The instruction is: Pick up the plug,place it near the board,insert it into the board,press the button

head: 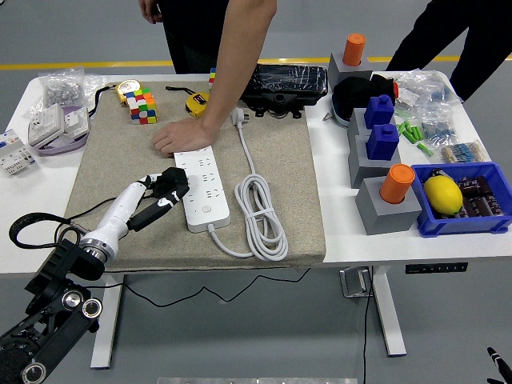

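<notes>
A white power strip board point(202, 190) lies on the grey mat point(280, 160), its white cable point(260, 212) coiled to the right. A black plug point(171, 184) sits against the board's left edge, and my left hand point(154, 194) is shut on it, fingers curled around its near side. The white left forearm reaches in from the lower left. A person's hand point(178, 138) presses flat on the mat at the board's far end. My right hand just shows at the bottom right corner.
A colourful cube point(142, 106), a yellow tape measure point(196, 103) and a black case point(286, 85) lie along the mat's far side. Grey blocks with blue and orange pieces point(382, 164) and a blue bin with a lemon point(442, 194) stand at the right. White boxes point(50, 124) sit far left.
</notes>
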Motion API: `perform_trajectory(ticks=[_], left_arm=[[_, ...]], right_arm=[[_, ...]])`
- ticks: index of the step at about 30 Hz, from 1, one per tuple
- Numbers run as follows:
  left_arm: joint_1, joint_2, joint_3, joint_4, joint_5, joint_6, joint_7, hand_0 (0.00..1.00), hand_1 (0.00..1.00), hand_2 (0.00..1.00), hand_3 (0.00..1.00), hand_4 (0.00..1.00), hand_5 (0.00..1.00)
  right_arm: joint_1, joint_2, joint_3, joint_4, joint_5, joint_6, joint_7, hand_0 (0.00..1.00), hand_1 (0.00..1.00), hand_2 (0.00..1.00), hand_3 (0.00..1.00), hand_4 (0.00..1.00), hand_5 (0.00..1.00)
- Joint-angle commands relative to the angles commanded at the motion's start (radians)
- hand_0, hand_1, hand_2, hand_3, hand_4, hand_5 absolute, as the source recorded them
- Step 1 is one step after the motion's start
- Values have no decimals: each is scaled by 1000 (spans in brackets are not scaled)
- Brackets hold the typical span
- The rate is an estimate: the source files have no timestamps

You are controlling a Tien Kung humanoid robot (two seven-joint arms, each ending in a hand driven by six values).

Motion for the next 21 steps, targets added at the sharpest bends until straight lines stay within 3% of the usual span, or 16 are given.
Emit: perform_trajectory(ticks=[21], left_arm=[[-17, 0, 32, 7, 18, 5, 8, 909, 899, 891, 871, 984, 998]], right_arm=[[-1, -6, -8, 0, 4, 0, -2, 805, 752, 729, 787, 998, 977]])
